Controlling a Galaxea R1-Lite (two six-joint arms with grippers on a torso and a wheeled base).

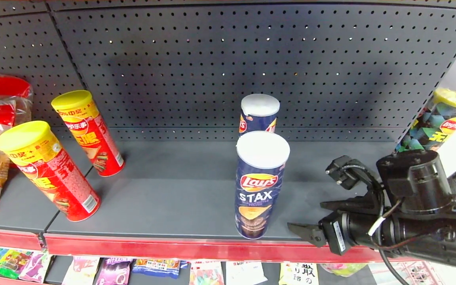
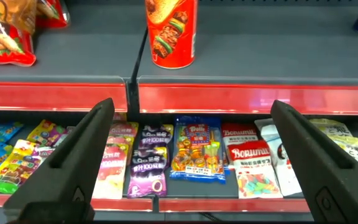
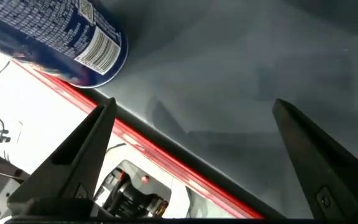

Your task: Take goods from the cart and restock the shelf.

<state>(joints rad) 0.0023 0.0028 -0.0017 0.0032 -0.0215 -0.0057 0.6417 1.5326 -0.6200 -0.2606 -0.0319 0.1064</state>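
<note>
In the head view, the right gripper [image 1: 308,217] hangs at the front of the shelf [image 1: 172,186], just beside the front blue can [image 1: 260,186]. Its jaws are spread wide and hold nothing. That can stands upright near the red front lip [image 1: 152,247], with the rear blue can [image 1: 259,114] directly behind it. The placing step looks complete. The next move probably calls for a move left, in toward the front blue can. Bare shelf lies open between the blue cans and the nearest red can [image 1: 48,170].

In the left wrist view, the left gripper [image 2: 192,106] is wide open and empty. It faces the lip, with sweet packets [image 2: 194,149] on the lower shelf [image 2: 166,200].

In the right wrist view, the open gripper sits over the lip with the can's base close to one finger. A sideways brush could tip the can.
</note>
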